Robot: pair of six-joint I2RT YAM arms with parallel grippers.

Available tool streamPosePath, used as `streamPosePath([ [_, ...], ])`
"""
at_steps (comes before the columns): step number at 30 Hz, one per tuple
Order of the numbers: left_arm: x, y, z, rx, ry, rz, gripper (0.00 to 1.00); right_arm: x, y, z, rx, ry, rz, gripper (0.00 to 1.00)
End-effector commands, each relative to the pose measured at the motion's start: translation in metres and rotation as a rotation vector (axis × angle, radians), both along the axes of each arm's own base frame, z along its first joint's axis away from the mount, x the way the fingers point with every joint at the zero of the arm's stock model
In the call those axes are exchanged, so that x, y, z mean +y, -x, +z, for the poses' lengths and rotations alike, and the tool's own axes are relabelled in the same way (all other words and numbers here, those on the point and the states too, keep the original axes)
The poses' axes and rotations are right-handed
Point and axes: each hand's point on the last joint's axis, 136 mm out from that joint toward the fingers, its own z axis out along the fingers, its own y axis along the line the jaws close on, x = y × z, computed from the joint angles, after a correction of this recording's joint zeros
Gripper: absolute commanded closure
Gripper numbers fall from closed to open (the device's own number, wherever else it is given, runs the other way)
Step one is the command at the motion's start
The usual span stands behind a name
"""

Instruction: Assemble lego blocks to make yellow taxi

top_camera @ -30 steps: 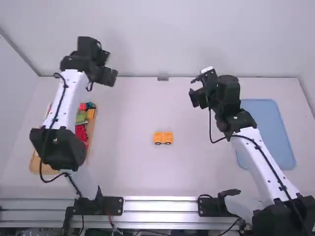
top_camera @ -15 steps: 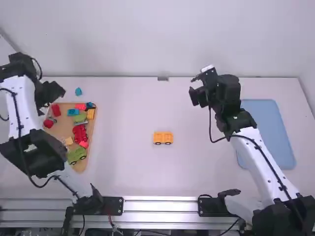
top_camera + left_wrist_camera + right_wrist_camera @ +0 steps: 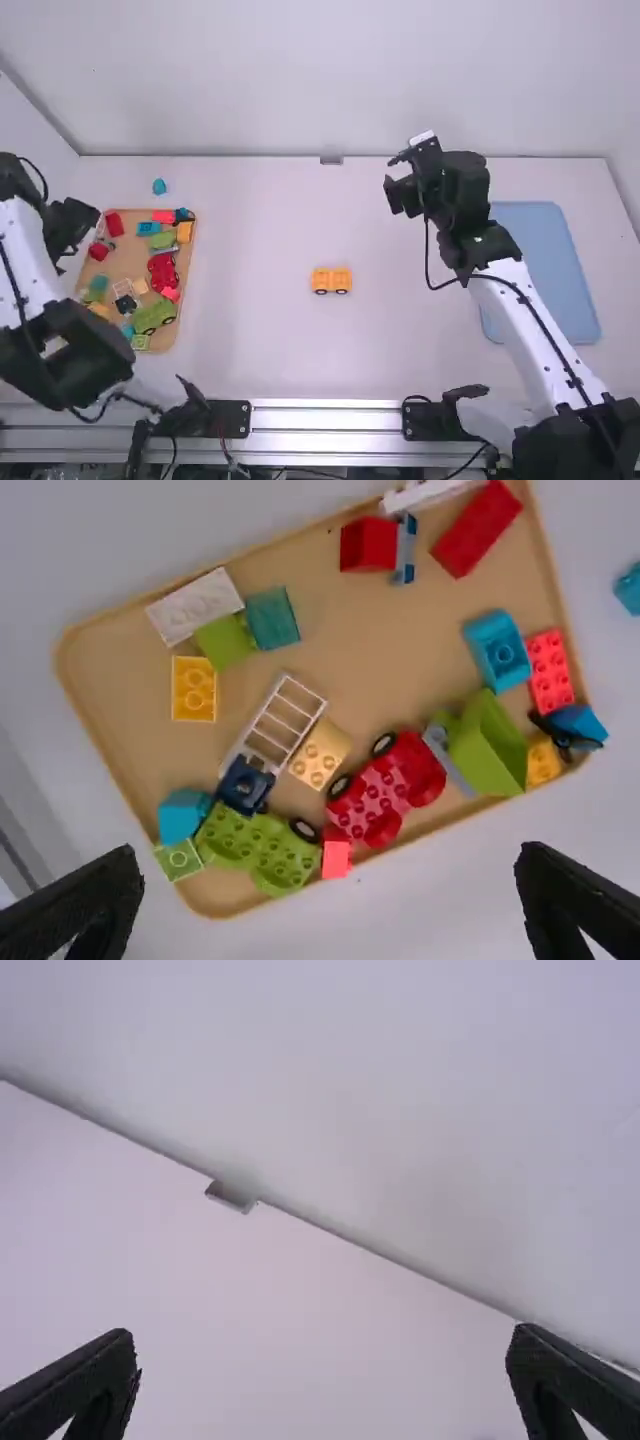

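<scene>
High view: a yellow wheeled piece (image 3: 332, 281) stands mid-frame on the worktop (image 3: 260, 340), probably set apart as the taxi's base. Left wrist view: the left tool (image 3: 330, 858), empty and spread wide, hangs over a tray (image 3: 380, 650) of bricks (image 3: 476, 528), likely to pick one. Right wrist view: the right tool (image 3: 322, 1335) gapes empty, presumably awaiting its turn.

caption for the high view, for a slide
Yellow car mid-table, block tray on the left under the left pincer, blue mat on the right
</scene>
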Motion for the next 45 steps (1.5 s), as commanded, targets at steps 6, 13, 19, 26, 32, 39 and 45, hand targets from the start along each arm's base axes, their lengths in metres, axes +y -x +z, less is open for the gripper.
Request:
streamPosePath([
  [6,0.008,0.049,-0.006,0.109,-0.180,0.055,0.01,0.003,-0.005,0.020,-0.050,-0.015,0.003,0.02],
  [13,0.024,0.058,-0.054,0.250,-0.083,-0.032,0.01,0.004,-0.009,0.020,-0.060,-0.017,0.003,0.02],
  [19,0.037,0.062,-0.089,0.228,0.048,0.034,0.02,0.006,-0.015,0.013,-0.052,-0.015,0.003,0.02],
  [26,0.046,0.068,-0.106,0.272,0.037,0.056,0.00,0.009,-0.025,0.009,-0.061,-0.019,0.003,0.02],
  [32,0.049,0.061,-0.123,0.239,0.016,0.023,0.01,0.009,-0.026,0.008,-0.061,-0.020,0.003,0.02],
  [39,0.044,0.047,-0.150,0.157,0.024,-0.082,0.02,0.009,-0.026,0.010,-0.066,-0.023,0.004,0.02],
  [45,0.050,0.055,-0.158,0.146,0.022,-0.072,0.09,0.010,-0.026,0.010,-0.068,-0.025,0.006,0.02],
])
